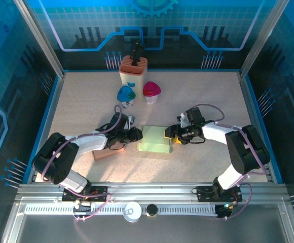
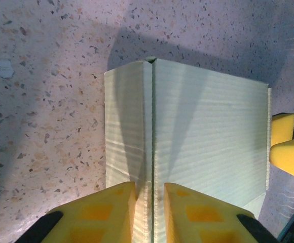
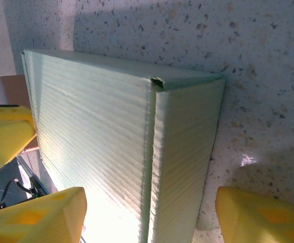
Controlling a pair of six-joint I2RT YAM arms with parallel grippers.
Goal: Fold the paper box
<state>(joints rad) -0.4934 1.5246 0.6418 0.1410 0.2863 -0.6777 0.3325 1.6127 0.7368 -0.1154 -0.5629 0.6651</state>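
Note:
The pale green paper box (image 1: 154, 140) lies on the speckled table between my two grippers. In the left wrist view its ribbed face (image 2: 208, 136) runs up from my left gripper (image 2: 150, 195), whose yellow fingers (image 2: 111, 212) stand slightly open over the box's raised folded edge. From the top, the left gripper (image 1: 135, 135) is at the box's left side. My right gripper (image 1: 171, 134) is at the box's right side. It stands open (image 3: 151, 202), one finger over the box's top face (image 3: 96, 131) and the other finger (image 3: 258, 217) out over the table.
A brown block (image 1: 105, 154) lies under my left arm, just left of the box. Behind the box stand a blue cup (image 1: 126, 94), a pink cup (image 1: 151, 91) and a tan holder (image 1: 133, 71) with a dark tool. Blue walls close the table.

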